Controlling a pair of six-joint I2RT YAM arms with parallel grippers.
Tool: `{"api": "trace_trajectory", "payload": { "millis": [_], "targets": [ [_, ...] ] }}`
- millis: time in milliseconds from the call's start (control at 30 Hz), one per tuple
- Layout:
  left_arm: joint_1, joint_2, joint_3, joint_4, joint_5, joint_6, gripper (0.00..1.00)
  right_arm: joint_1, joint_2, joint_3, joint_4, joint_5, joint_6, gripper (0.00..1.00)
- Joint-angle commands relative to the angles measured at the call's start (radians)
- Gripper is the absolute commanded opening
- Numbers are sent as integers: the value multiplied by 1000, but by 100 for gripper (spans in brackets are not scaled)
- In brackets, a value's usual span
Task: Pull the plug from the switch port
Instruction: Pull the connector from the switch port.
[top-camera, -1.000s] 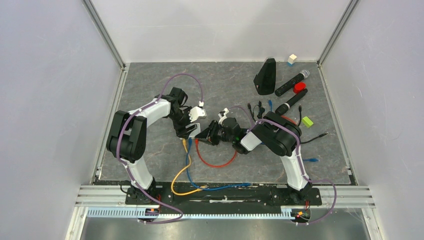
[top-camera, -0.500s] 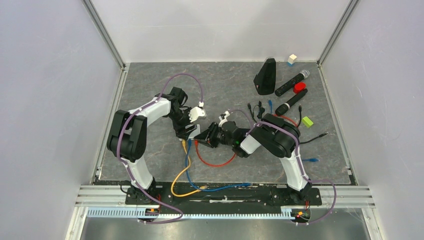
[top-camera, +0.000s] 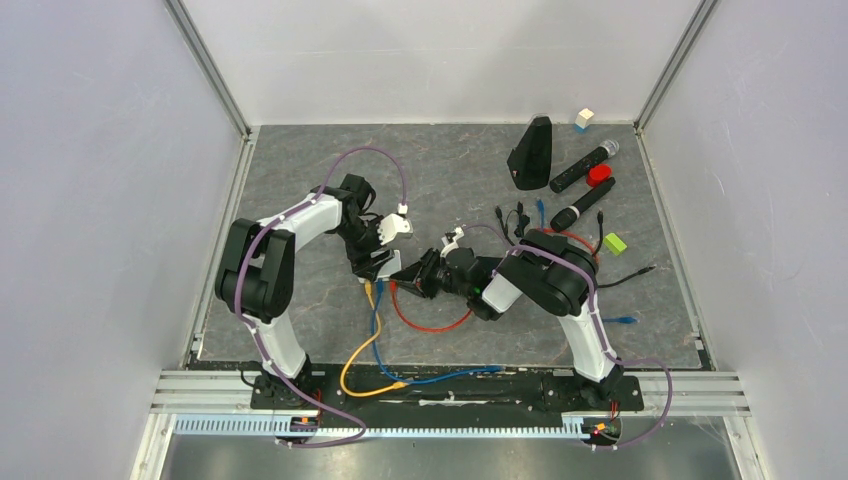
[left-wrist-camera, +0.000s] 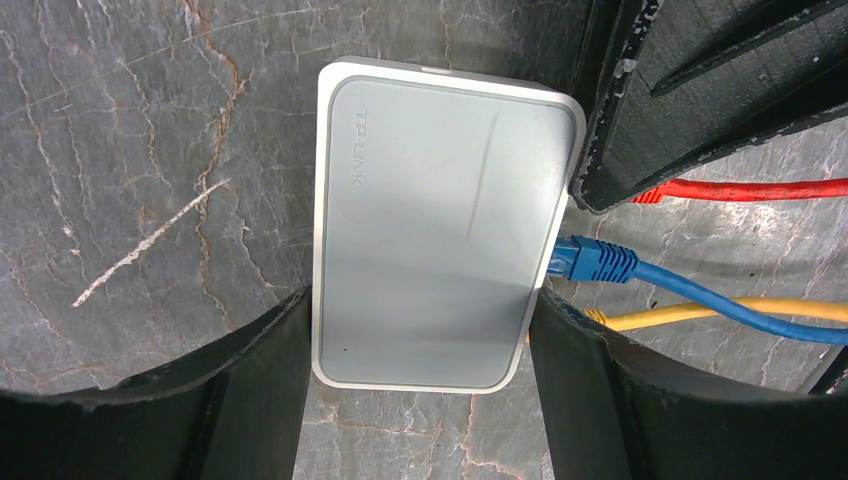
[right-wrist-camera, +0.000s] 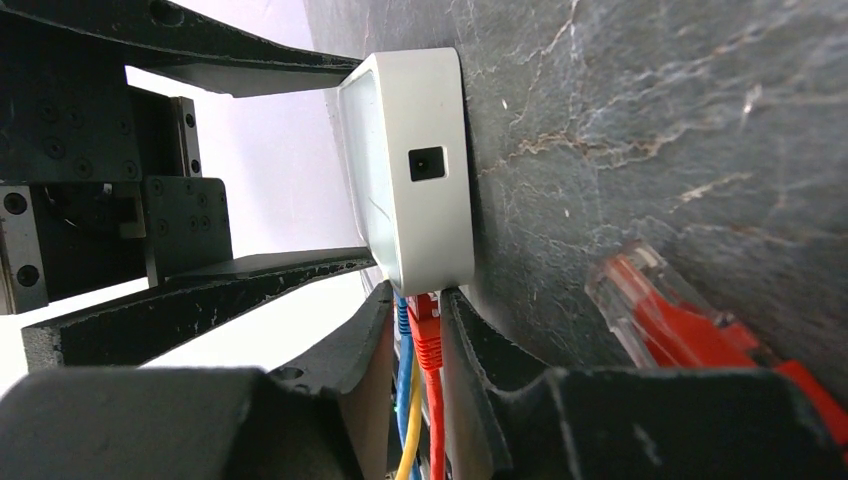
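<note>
The white switch (top-camera: 386, 261) lies on the grey mat and fills the left wrist view (left-wrist-camera: 440, 240). My left gripper (left-wrist-camera: 420, 305) is shut on its two long sides. Red, blue (left-wrist-camera: 590, 262) and yellow (left-wrist-camera: 700, 315) cables are plugged into its near edge. My right gripper (right-wrist-camera: 418, 295) reaches in from the right (top-camera: 409, 272). Its fingers straddle the red plug (right-wrist-camera: 425, 330) right at the port. One finger touches the plug and the other stands a sliver off. The red cable's loose clear end (right-wrist-camera: 650, 310) lies on the mat.
The red, blue and yellow cables loop over the mat toward the near edge (top-camera: 400, 375). At the back right are a black stand (top-camera: 530, 152), two microphones (top-camera: 583, 165), a red disc (top-camera: 599, 175), a green block (top-camera: 614, 243) and a white cube (top-camera: 584, 118).
My right gripper has narrowed round the red plug at the port. The left gripper and the switch have stayed still.
</note>
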Motion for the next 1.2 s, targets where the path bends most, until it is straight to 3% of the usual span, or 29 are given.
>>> {"api": "trace_trajectory", "payload": {
  "millis": [0,233,333,433,600,733,1033,1167],
  "targets": [
    [-7,17,15,-57,45,4,56,-14,7,21,16,22,23,23],
    [-7,29,16,-49,24,-11,56,-13,-5,25,5,4,4,13],
    [-7,32,17,-49,22,-13,56,-13,-9,15,24,-2,-6,24],
    [-8,32,16,-49,22,-15,56,-14,-21,20,-7,-1,-30,26],
    [-7,32,16,-49,26,-16,56,-15,-3,43,-1,-2,-17,16],
    [-8,31,16,-49,25,-15,56,-17,-2,42,-1,-7,-23,1],
    [-5,43,18,-38,3,-30,55,-20,-12,38,-106,-110,-140,0],
    [1,44,16,-31,-9,-36,55,-15,-13,-33,-21,-155,-119,0]
  ]
}}
